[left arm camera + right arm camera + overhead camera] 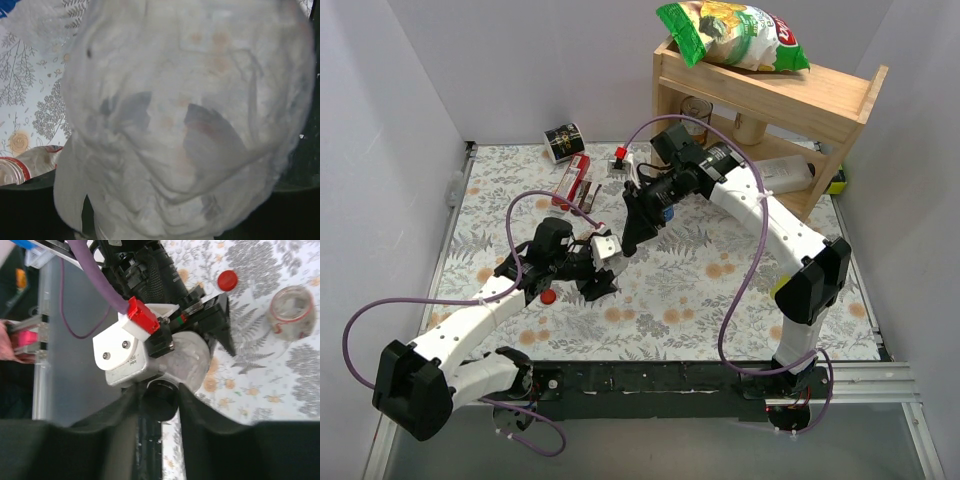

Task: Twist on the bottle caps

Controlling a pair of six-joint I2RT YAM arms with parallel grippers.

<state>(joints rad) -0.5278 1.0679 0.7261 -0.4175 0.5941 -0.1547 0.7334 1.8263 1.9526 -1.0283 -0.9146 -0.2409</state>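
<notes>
My left gripper (603,262) is shut on a clear bottle (190,100), which fills the left wrist view and hides the fingers. In the right wrist view that bottle (192,360) points its neck at the camera. A black cap (161,399) sits at the neck, and my right gripper (160,395) is opening around it, one dark finger on each side. From above, the right gripper (628,243) meets the bottle (607,250) at mid-table. A red cap (549,296) (227,280) lies loose on the cloth. A second clear bottle (292,310) (20,167) lies uncapped nearby.
A wooden shelf (770,90) stands at the back right with a chips bag (735,35) on top and a white jug (785,175) under it. A black-and-white labelled bottle (563,141) and a red packet (573,183) lie at the back.
</notes>
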